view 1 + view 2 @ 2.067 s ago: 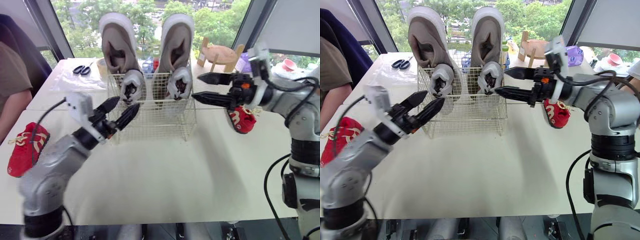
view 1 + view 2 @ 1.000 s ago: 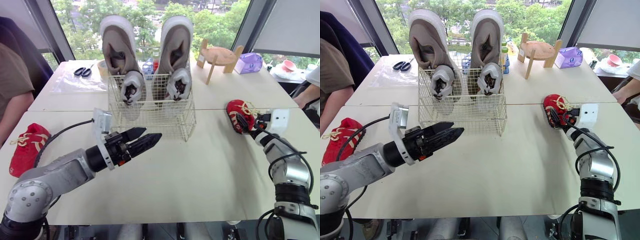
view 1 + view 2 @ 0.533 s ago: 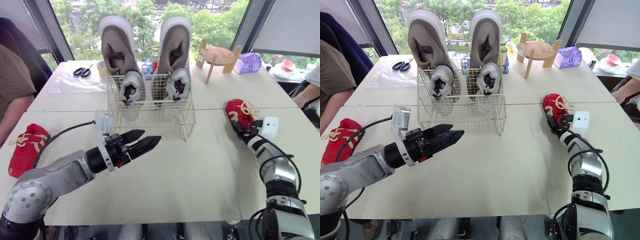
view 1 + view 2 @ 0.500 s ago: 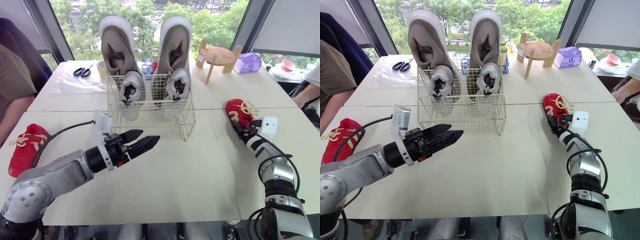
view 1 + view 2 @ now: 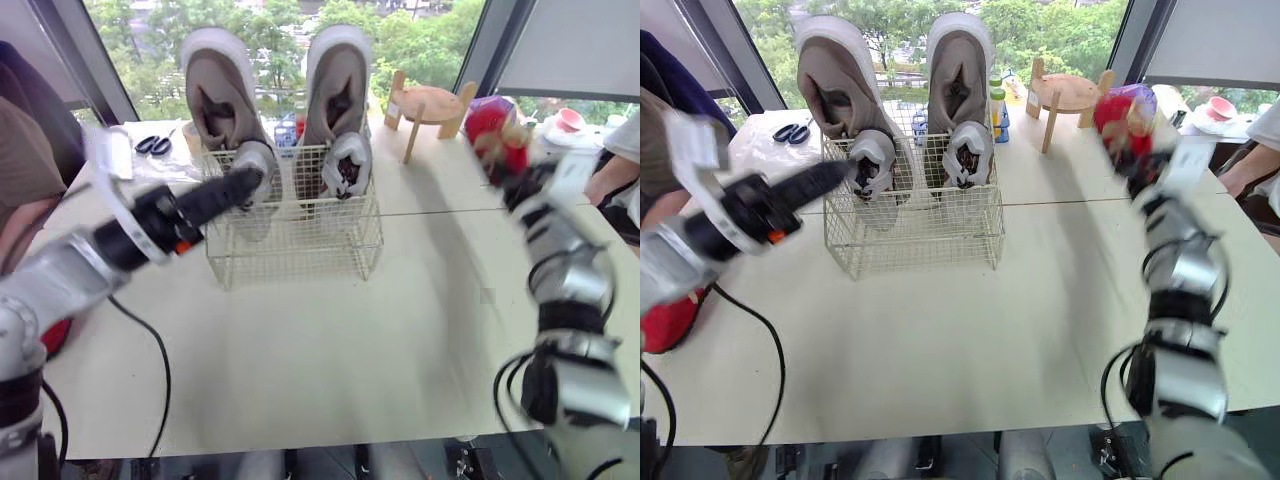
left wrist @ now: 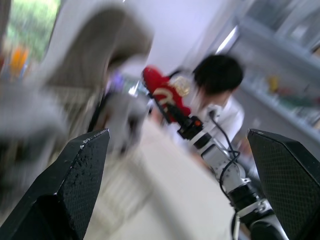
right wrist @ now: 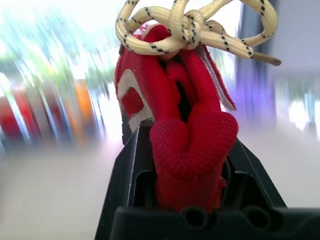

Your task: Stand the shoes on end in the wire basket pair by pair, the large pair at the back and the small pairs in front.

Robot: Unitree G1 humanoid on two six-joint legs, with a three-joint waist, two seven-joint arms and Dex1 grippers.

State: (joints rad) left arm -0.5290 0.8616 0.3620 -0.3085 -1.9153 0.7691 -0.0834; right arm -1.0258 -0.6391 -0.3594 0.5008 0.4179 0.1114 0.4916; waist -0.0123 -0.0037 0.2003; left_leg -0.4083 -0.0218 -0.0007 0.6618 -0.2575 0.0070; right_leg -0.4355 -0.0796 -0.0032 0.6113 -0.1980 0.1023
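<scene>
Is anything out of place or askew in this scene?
Nothing is askew in the wire basket: the large pair stands at the back, the small grey pair in front. The odd part: the right gripper clamps a red shoe, while its mate lies near the table's left edge.

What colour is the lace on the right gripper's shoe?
The lace of the red shoe is cream with black flecks; the right wrist view shows it best.

In the wire basket (image 5: 300, 240), large shoes (image 5: 222, 95) stand behind small shoes (image 5: 346, 165).
</scene>
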